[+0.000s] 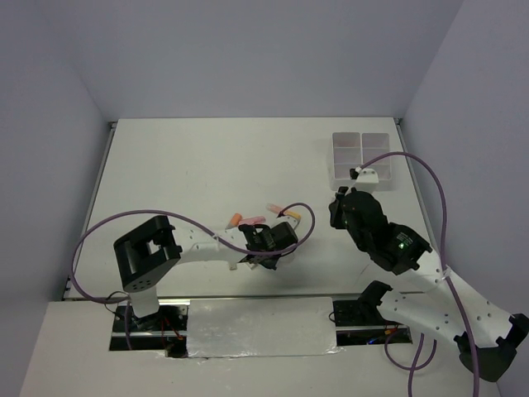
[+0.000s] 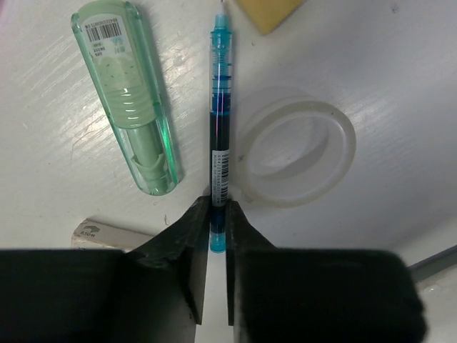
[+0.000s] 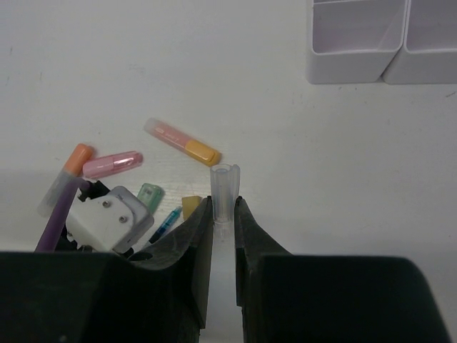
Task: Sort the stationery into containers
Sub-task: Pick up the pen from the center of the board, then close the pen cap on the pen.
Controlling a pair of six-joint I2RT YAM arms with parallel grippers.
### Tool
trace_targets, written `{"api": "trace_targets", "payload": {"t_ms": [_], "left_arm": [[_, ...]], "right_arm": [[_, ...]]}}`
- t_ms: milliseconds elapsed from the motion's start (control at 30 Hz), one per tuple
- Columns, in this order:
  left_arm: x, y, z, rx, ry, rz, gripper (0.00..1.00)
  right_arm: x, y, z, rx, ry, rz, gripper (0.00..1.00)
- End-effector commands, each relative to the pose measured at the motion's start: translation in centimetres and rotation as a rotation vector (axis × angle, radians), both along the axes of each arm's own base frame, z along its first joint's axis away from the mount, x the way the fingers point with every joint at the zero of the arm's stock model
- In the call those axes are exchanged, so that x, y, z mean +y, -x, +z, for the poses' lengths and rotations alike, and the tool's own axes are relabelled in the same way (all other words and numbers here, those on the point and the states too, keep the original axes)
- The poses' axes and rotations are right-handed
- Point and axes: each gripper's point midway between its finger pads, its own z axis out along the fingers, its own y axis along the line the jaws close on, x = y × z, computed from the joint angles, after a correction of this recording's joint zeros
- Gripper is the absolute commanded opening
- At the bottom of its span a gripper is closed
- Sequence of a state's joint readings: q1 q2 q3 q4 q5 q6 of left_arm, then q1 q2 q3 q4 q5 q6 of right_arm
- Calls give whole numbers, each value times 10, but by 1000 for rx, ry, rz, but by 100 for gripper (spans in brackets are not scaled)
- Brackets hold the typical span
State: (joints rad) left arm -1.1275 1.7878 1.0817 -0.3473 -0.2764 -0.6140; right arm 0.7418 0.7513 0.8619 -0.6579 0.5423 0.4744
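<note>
We are mid-pick on the left side only. Our left gripper (image 2: 218,214) is clenched on the tail of the slim blue-inked clear pen (image 2: 220,107), which lies at centre frame between the pale green plastic packet (image 2: 132,93) and the clear tape ring (image 2: 296,146). Our right gripper (image 3: 223,209) grasps a small translucent tube (image 3: 223,182). Next, we judge, the left load needs a clean lift and each a carry to the white translucent compartment trays (image 3: 350,68) at upper right.

I work in what looks like a robotics lab test cell: a bare white tabletop (image 1: 207,165) boxed in by plain pale walls (image 1: 248,50), my left arm (image 1: 149,256) and right arm (image 1: 446,289) bolted at its near edge, purple cables (image 1: 443,203) looping loose.
</note>
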Motion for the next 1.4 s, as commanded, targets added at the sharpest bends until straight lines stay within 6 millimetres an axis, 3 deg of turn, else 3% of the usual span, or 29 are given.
{"api": "trace_targets", "payload": {"t_ms": [0,33,133,333,433,633,700,733,767,833,967,1067,1100,1267,1367], "left_arm": [[25,16,-22,66,-81,12,20],[27,16,-23,67,-85,14,12],[31,21,-22,74,-85,10,0],[28,21,3,40,-14,18,0],[26,14,25,-8,40,53,0],[11,4,93,-148,254,73,0],[3,8,136,-207,423,60,0],[5,12,129,-193,412,49,0],[1,14,148,-221,508,36,0],[-2,25,166,-217,614,-11,0],[-17,44,211,-256,873,-96,0],[-14,57,224,-261,997,-134,0],[-16,58,238,-281,1060,-142,0],[-6,65,250,-329,1179,-162,0],[0,67,259,-366,1231,-170,0]], "right_arm": [[-3,-3,15,-47,-22,-16,0],[-2,-3,16,-48,-25,-13,0],[1,-2,15,-48,-39,4,0],[11,-3,15,-69,-83,38,0],[18,-3,22,-122,-140,70,0],[37,2,47,-249,-303,166,0],[38,2,55,-292,-359,163,0],[39,2,58,-308,-384,166,0],[39,4,74,-370,-438,177,0],[43,7,78,-402,-483,201,0],[51,12,109,-512,-621,253,0],[58,17,116,-527,-751,276,0],[60,17,112,-519,-778,278,0],[65,26,117,-502,-971,298,0],[72,29,117,-456,-988,324,0]]}}
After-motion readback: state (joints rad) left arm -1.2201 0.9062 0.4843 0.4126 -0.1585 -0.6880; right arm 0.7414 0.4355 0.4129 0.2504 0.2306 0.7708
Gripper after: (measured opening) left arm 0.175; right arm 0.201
